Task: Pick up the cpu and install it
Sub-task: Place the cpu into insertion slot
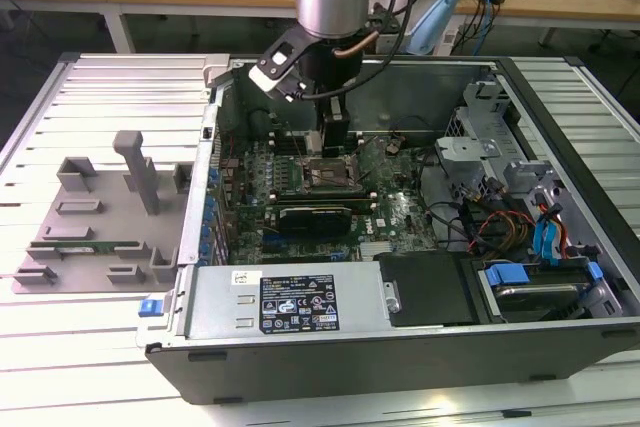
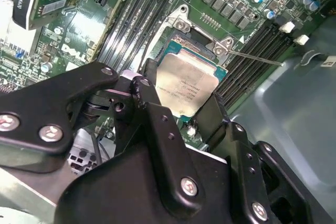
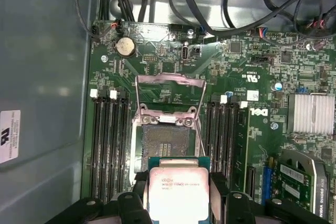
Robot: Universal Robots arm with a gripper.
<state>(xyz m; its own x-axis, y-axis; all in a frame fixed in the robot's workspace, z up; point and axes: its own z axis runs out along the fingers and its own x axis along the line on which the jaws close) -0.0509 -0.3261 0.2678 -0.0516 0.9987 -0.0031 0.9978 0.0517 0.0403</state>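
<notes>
Cpu (image 3: 178,190) is pinched by its edges between the jaws of your gripper (image 3: 178,202), held just short of the open socket (image 3: 165,145) ahead of the jaw tips, so you're mid-install and seating calls for squaring it up

Tabletop (image 1: 100,87): pale metal slats, running across between the exterior view's left and right. An open computer case (image 1: 400,357) lies on its side, from mid-tabletop to the edge at the exterior view's right. A grey tray (image 1: 110,222) lies flat just beside the case, toward the opposite edge.
</notes>
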